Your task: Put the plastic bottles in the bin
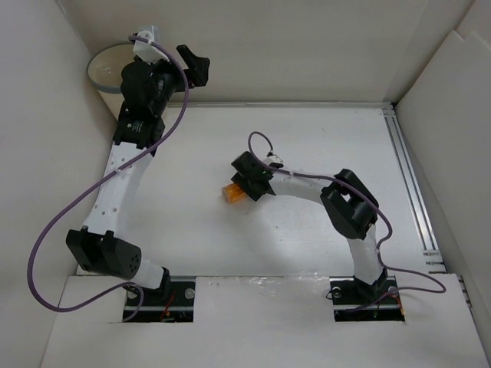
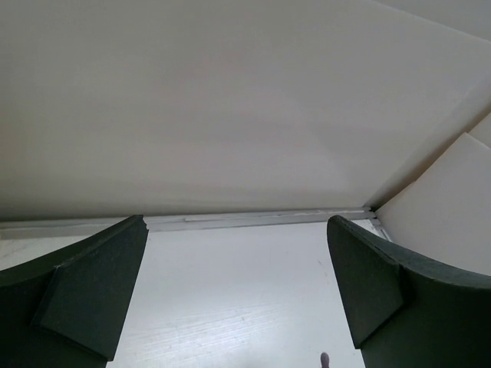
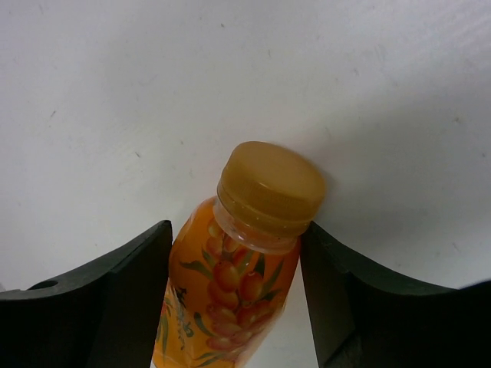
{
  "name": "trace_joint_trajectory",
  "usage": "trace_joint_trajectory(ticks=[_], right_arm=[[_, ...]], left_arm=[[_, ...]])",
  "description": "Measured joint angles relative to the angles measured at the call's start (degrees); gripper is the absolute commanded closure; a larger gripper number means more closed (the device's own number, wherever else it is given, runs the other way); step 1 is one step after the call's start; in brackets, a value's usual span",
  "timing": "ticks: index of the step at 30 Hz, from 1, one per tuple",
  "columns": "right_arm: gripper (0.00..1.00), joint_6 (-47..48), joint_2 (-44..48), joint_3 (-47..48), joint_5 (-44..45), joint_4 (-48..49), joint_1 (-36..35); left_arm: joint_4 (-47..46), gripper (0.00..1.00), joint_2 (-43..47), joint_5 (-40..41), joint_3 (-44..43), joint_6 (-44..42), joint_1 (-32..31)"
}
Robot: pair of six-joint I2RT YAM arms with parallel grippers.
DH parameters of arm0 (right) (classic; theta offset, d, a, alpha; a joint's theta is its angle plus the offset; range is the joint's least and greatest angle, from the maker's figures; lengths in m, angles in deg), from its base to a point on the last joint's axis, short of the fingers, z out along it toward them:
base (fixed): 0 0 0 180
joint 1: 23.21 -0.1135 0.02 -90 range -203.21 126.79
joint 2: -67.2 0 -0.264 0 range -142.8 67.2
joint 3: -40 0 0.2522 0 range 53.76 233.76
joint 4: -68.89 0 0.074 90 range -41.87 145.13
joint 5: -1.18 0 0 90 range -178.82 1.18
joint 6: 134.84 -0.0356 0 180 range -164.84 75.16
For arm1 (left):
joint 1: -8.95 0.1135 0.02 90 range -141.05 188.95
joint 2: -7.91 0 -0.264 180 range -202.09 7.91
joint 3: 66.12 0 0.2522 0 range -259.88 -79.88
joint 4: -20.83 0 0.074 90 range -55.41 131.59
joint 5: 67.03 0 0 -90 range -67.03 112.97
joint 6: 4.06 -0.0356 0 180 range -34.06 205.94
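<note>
The right gripper (image 1: 244, 184) sits near the middle of the worktop (image 1: 322, 146), its arm bent in from the near right; it is clamped on the orange bottle (image 1: 232, 193), which shows as a small orange shape poking out on the gripper's left side in the top view; in the right wrist view the same gripper (image 3: 236, 230) has its dark fingers (image 3: 115, 307) pressed against both sides of the bottle (image 3: 230, 291), one on the berry-printed label, the other at the neck just below the amber cap (image 3: 272, 188); the cap points away from the wrist, with white worktop behind it; I cannot tell whether the bottle is touching the surface or held just off it. The left arm stretches to the far left corner, where the bin (image 1: 93, 74) shows only part of its grey rim beneath the wrist; the left gripper (image 1: 196, 65) lies just right of the bin, and in its own view the gripper (image 2: 236, 222) is spread wide and holds nothing, facing the back wall and a strip of worktop.
</note>
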Motion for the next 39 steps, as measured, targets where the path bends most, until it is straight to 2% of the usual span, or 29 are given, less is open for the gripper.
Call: trace_joint_trajectory(ticks=[2,6,10,15,20,24,32,35,39], right_arm=[[0.99,0.61,0.00,-0.26,-1.11,1.03,0.98],[1.00,4.35,0.63,-1.09,-1.99,1.97,2.54],[1.00,12.83,3.21,-2.93,-1.14,1.31,4.07],[1.00,31.56,15.65,-10.54,-4.09,7.43,8.79],[1.00,44.17,30.67,-16.15,-17.49,18.29,18.93],[1.00,50.03,35.65,-16.50,-31.65,26.64,25.99],[1.00,50.64,36.06,-16.50,-53.59,38.03,25.68],[1.00,49.55,36.09,-16.52,-57.31,41.75,25.68],[1.00,48.50,36.11,-16.52,-59.36,44.26,25.68]], left_arm=[[1.40,0.00,0.11,0.79,0.00,0.33,-0.28],[2.84,0.00,1.01,1.49,1.75,2.47,-0.28],[2.43,0.00,3.76,-0.74,9.46,5.88,-0.55],[-1.42,0.00,2.91,-8.52,17.99,9.49,-4.42],[-17.25,0.00,-0.24,-22.64,29.92,16.55,-6.03],[-27.17,0.00,-4.76,-30.32,32.85,21.64,-6.69],[-54.29,0.00,-7.80,-42.29,33.77,33.38,-11.26],[-61.90,0.00,-9.14,-45.24,33.77,38.12,-11.50],[-66.20,0.00,-11.41,-47.43,34.07,42.95,-11.39]])
